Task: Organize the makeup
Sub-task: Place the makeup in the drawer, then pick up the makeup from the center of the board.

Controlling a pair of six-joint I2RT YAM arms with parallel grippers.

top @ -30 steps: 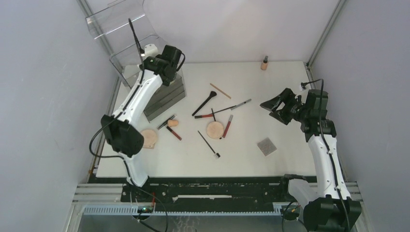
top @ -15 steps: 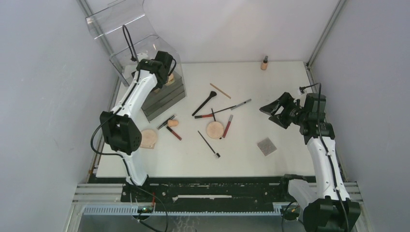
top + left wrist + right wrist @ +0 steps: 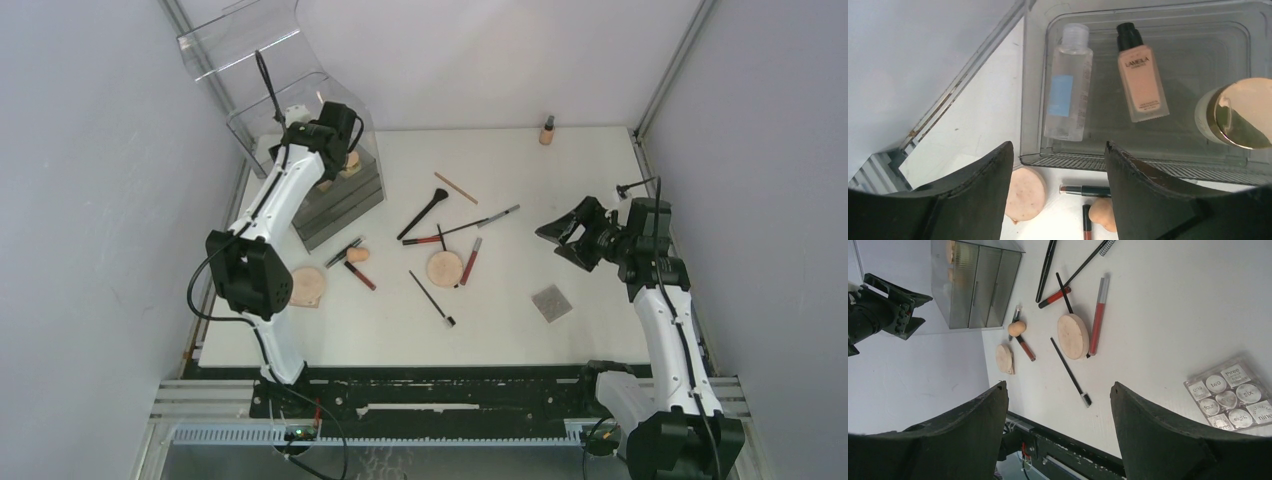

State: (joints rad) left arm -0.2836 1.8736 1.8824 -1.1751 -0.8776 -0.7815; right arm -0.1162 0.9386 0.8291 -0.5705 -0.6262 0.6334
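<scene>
Clear plastic tray point(image 3: 1030, 75) holds a foundation bottle point(image 3: 1142, 82) laid flat; the left claw point(image 3: 1058, 150) hangs above it, wide and empty. The right claw point(image 3: 1059, 387), also open and empty, overlooks loose makeup point(image 3: 1073, 335) on the bench point(image 3: 1173, 315), seemingly choosing.

Table point(image 3: 560, 170): drawer box point(image 3: 340, 205) left; compacts point(image 3: 445, 268), brushes point(image 3: 423, 214), lip tubes point(image 3: 470, 260), sponge point(image 3: 358, 255) centre; bottle point(image 3: 547, 130) far; palette point(image 3: 551, 302) right.

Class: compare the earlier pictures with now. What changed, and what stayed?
The left gripper dipped toward the organizer's top tray and opened wider, empty now; the clear bottle lies in the tray ahead. The right gripper drifted slightly toward its base, open as before. The loose makeup is unmoved.
</scene>
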